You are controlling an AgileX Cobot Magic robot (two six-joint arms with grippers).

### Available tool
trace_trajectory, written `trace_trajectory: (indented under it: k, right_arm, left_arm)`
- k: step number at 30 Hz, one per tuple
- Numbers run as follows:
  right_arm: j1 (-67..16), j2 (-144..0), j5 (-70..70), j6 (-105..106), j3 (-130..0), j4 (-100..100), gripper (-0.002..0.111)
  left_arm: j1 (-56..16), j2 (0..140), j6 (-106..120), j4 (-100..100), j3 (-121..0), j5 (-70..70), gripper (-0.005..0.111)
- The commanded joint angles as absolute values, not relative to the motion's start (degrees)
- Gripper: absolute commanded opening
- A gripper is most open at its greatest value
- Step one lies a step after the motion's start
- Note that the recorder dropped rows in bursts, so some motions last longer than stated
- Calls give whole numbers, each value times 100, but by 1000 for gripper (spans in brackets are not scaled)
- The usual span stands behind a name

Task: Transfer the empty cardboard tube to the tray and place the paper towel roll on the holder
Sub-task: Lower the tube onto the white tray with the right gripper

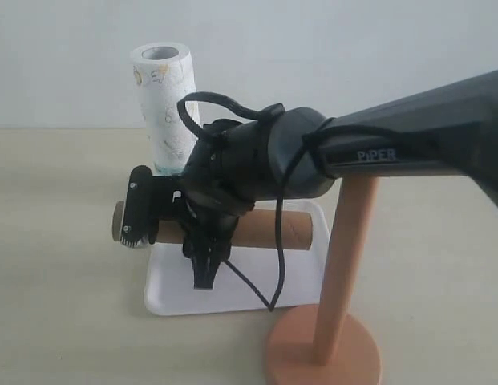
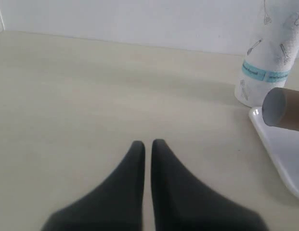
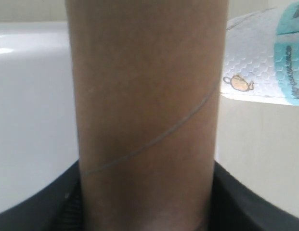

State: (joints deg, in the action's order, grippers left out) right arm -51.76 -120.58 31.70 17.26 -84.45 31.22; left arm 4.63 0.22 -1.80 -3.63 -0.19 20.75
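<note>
Right claw [image 1: 139, 218] clamps the empty cardboard tube [image 1: 265, 228] level over the tray [image 1: 176, 301]. Left claw [image 2: 148, 144] hangs pinched together, empty, above the desk [image 2: 91, 86]. The paper towel roll [image 1: 164, 104] stands upright behind.

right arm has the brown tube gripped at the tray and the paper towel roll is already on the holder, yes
No. The paper towel roll is not on the holder; the exterior view shows it standing on the table beyond the tray, the holder bare. The right gripper does grip the cardboard tube at the tray.
</note>
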Motion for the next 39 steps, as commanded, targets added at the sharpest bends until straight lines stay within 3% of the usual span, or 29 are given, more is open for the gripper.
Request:
trace_trajectory:
  k: [1, 27, 33, 39]
  right_arm:
    - [-5100, -12179, 3246, 1710, -8472, 3193, 0]
    - [-5078, -12351, 3503, 1769, -8472, 3269, 1]
    - [-5078, -12351, 3491, 1785, -8472, 3269, 13]
    - [-5078, -12351, 3491, 1785, -8472, 3185, 13]
  left_arm:
    - [476, 0, -164, -361, 0, 2062, 4]
    - [476, 0, -164, -361, 0, 2062, 4]
    - [476, 0, -164, -361, 0, 2062, 4]
    - [476, 0, -164, -361, 0, 2062, 4]
